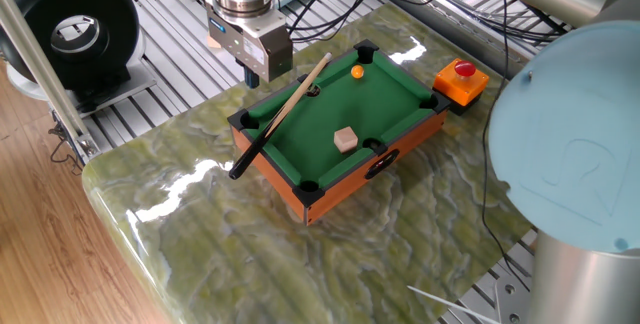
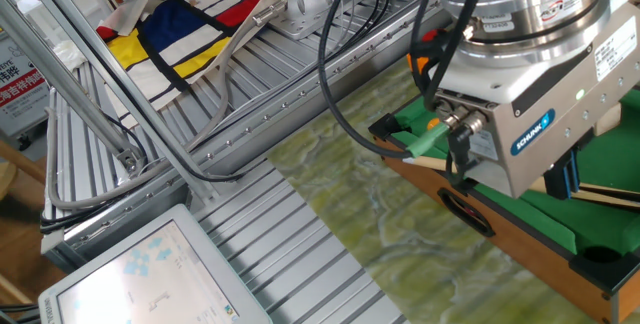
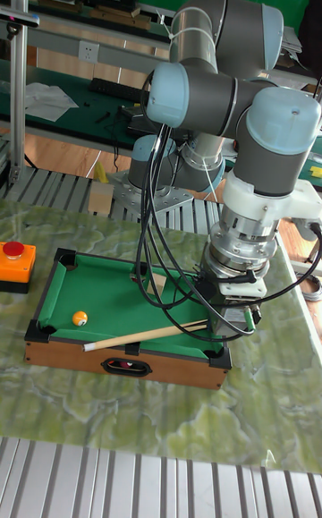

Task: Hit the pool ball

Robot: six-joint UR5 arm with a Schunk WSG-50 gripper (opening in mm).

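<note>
- A blue label with white lettering, readable as "SCHUNK", is borne on the side of the gripper (image 2: 563, 179) body in the other fixed view.
- Small printed lines are seen on a white sticker (image 2: 606, 57) higher on the same body; they cannot be read.
- Red characters are printed on a white sign (image 2: 20, 86) at the left edge of that view; they cannot be made out.
</note>
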